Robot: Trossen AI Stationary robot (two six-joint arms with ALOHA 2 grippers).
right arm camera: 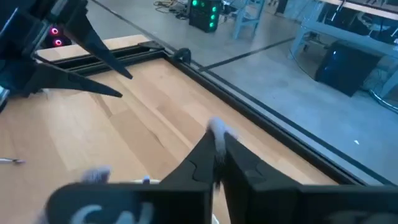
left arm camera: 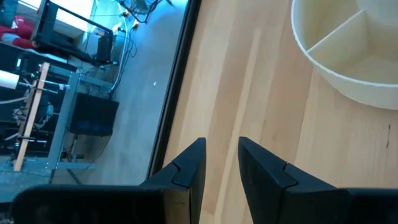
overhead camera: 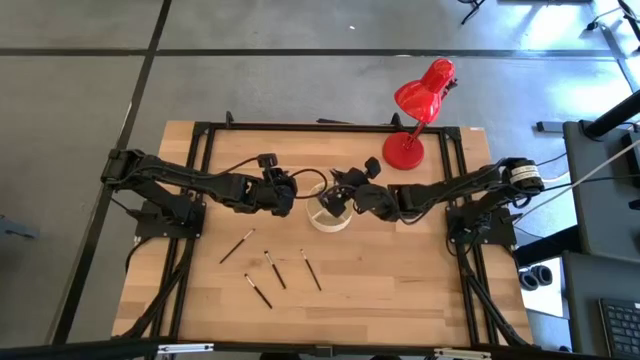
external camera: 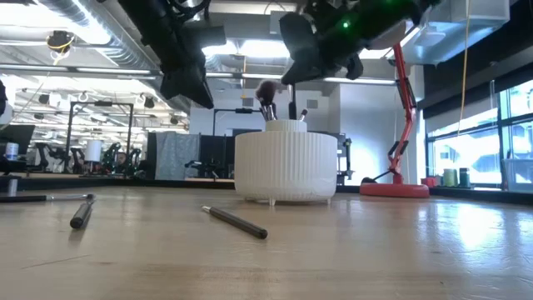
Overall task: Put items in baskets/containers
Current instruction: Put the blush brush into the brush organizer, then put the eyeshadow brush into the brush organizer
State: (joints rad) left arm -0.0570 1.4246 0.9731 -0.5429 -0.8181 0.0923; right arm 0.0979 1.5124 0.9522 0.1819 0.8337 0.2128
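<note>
Organizer cup (overhead camera: 330,217) holding upright brushes (external camera: 268,107), four brushes (overhead camera: 272,270) on table (overhead camera: 400,280)

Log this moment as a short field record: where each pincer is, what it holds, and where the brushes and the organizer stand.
surface: wooden table
container: cream organizer cup, mid-table, some brushes standing in it
loose brushes: four on the table, in front of the cup
left pincer: open, empty, beside the cup's left rim
right pincer: shut on a brush, above the cup's right side
other: red desk lamp, behind and to the right of the cup
</note>
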